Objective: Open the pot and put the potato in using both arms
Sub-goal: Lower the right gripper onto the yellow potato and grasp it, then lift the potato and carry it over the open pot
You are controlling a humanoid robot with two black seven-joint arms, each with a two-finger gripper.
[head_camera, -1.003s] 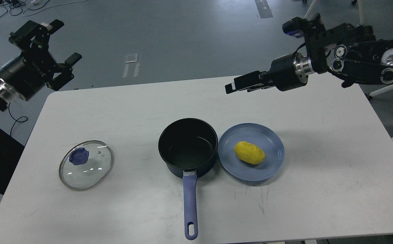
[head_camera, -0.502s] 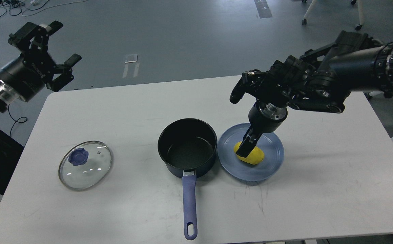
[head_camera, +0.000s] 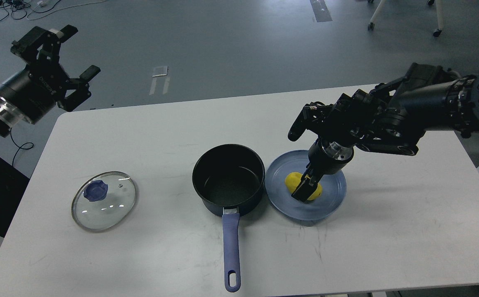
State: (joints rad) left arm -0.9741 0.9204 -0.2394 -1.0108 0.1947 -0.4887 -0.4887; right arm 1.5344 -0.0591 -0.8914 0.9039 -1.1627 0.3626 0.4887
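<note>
The right gripper (head_camera: 304,192) has descended from above the counter (head_camera: 388,231); its jaws now straddle the potato (head_camera: 295,181) on the plate (head_camera: 330,198); whether they have closed on it cannot be told. The pot (head_camera: 228,178), at the plate's 9 o'clock, is open. The right arm angles steeply downward. The left gripper (head_camera: 60,62) hangs raised, jaws apart.

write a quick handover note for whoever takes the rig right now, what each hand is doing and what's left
Left hand: open, raised off the table's far left corner, holding nothing.
Right hand: down on the potato in the blue plate; whether its fingers have closed on it cannot be told.
Pot: open and empty, mid-table, handle toward the robot, plate just to its right.
Lid: flat on the table, left of the pot.
Done: lid off.
Left: secure the potato, lift it, drop it into the pot.
</note>
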